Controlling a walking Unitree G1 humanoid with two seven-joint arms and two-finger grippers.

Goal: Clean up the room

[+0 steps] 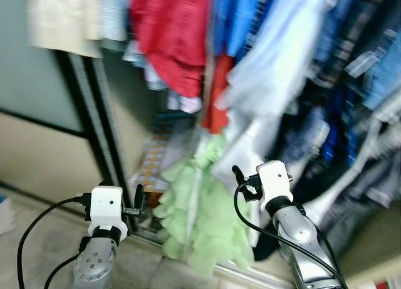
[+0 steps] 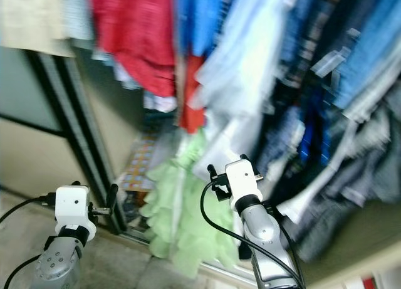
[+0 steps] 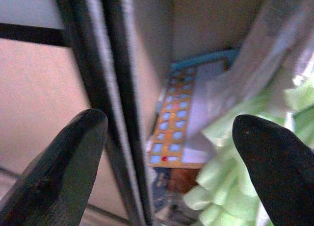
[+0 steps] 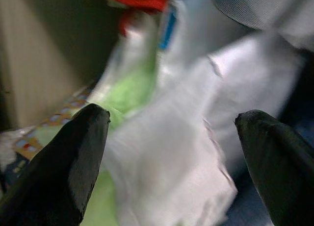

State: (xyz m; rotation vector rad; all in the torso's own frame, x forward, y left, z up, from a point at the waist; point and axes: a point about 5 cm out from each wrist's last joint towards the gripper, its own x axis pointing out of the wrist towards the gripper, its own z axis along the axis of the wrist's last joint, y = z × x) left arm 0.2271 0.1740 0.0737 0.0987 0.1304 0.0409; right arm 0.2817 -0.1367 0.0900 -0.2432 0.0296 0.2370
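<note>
wardrobe clothes are hanging blurred ahead of you, and you're facing its open side beside the black sliding-door frame point(image 1: 94, 120). nearest, your two grippers are hovering, both spread apart and empty: the left gripper point(image 3: 162, 152) just beside that frame, the right gripper point(image 4: 171, 152) further in. one light green garment point(image 1: 200, 220) is spilling beyond them, with one patterned box point(image 3: 171, 123) behind. you're likely approaching; next needs a reach for the garment.

Hanging clothes point(image 1: 269, 69) fill closet ahead; sliding door frame point(image 1: 94, 132) at left; patterned box point(image 1: 153, 157) behind ruffled garment point(image 1: 200, 207).
</note>
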